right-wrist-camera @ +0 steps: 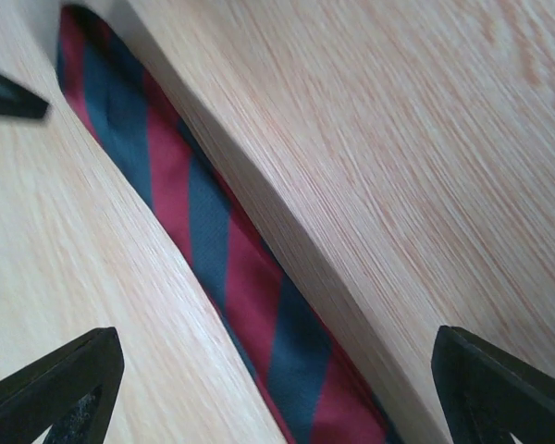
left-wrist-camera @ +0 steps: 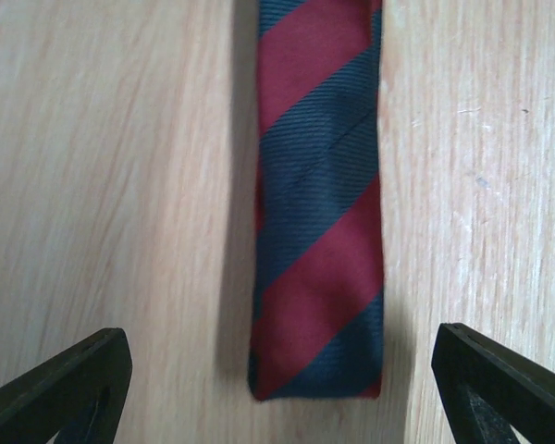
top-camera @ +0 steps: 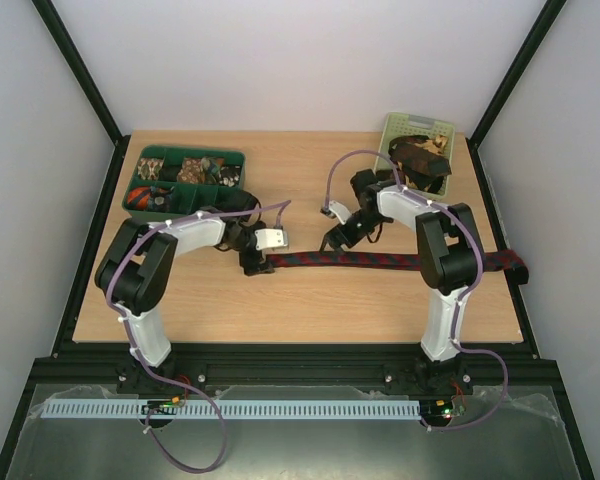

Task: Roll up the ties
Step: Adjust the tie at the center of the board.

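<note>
**Pale wood table, 1 striped tie lying flat**

The table (top-camera: 310, 305) is smooth light wood with fine grain, between white walls. You have 1 tie (top-camera: 380, 262) on it: a long, thin, flat strip of woven cloth, dark red with slanted navy stripes. It runs from the left gripper (top-camera: 252, 262) to the right edge, passing under the right arm. Its narrow end lies between that gripper's black fingers (left-wrist-camera: 83, 384), spread wide, holding nothing. The right gripper (top-camera: 338, 238) is spread wide too, empty. Behind sit 1 dark green tray (top-camera: 190, 151) of rolled ties (top-camera: 192, 170) and 1 pale green basket (top-camera: 410, 125) of dark loose ties (top-camera: 422, 158).
</note>
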You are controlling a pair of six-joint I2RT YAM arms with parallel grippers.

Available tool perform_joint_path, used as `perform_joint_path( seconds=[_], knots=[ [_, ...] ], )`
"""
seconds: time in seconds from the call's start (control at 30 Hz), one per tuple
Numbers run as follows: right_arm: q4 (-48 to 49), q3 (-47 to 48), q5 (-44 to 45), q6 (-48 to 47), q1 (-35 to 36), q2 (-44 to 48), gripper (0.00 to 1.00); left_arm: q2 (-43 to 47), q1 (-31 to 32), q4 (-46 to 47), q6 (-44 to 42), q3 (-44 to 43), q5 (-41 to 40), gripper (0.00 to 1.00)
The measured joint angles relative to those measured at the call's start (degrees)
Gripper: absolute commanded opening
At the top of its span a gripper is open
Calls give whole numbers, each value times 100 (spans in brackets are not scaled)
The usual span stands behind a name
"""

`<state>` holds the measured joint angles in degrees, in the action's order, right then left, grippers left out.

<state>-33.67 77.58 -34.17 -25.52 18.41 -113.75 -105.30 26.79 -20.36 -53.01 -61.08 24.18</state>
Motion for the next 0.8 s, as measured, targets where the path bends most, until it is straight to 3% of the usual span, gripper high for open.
perform_joint_path(
  seconds=[0.3,0.4,0.8],
  knots=[
    [-409,-245,529,-2094,120,22,86,122,-140,-48,98,0,92,91],
    [-382,-391,675,-2535,245,114,79,122,-136,-46,98,0,90,89],
    [361,-1202,1252,-3005,455,667,63,122,212,55,0,199,-203,80]
  ],
)
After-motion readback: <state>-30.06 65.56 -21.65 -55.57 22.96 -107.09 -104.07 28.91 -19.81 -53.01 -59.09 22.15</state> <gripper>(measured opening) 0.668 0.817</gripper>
